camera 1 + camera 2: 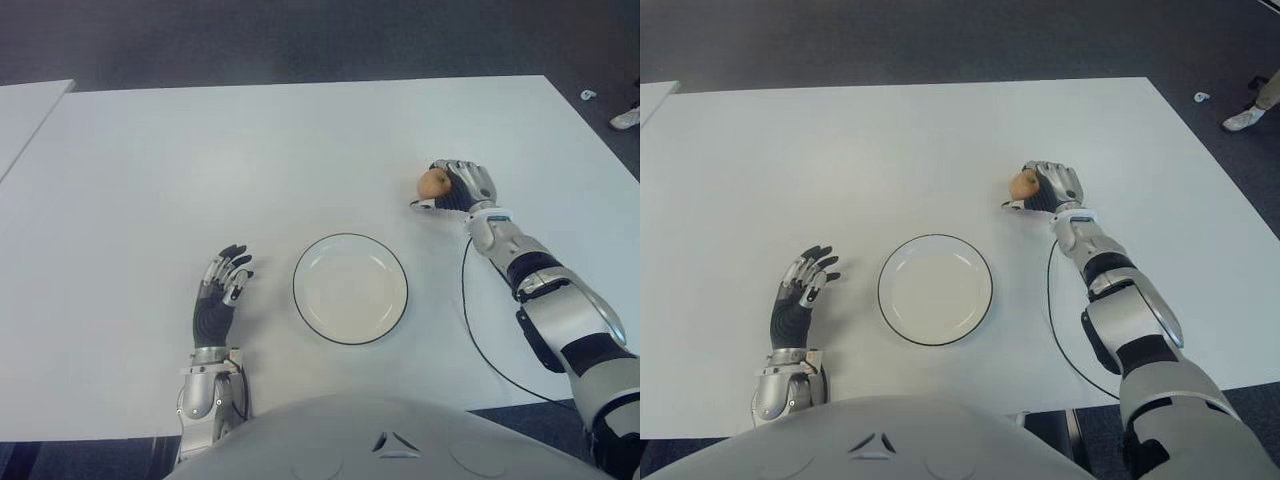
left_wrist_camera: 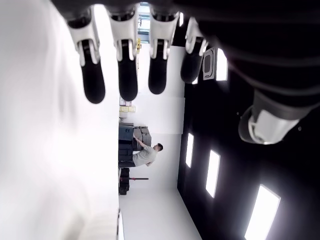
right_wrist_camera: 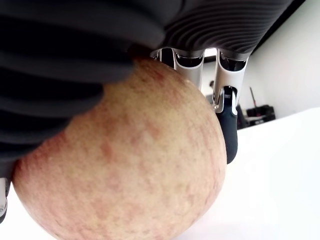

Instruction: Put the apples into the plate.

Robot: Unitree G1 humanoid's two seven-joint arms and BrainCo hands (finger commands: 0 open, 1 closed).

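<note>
right robot hand (image 1: pixel 462 186) curled, left robot hand (image 1: pixel 222 290) spread

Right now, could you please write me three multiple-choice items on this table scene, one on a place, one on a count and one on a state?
1. Where is the apple?
A. On the plate
B. In the right hand, beyond and to the right of the plate
C. Beside the left hand

2. How many apples are in view?
A. One
B. Two
C. Three

3. What state is the plate in?
A. Holding an apple
B. Overturned
C. Upright and empty

Answers: 1 B, the right hand is curled round the apple on the table. 2 A, the eye views show only one. 3 C, its white inside is bare; the left hand, left of the plate, is open.
</note>
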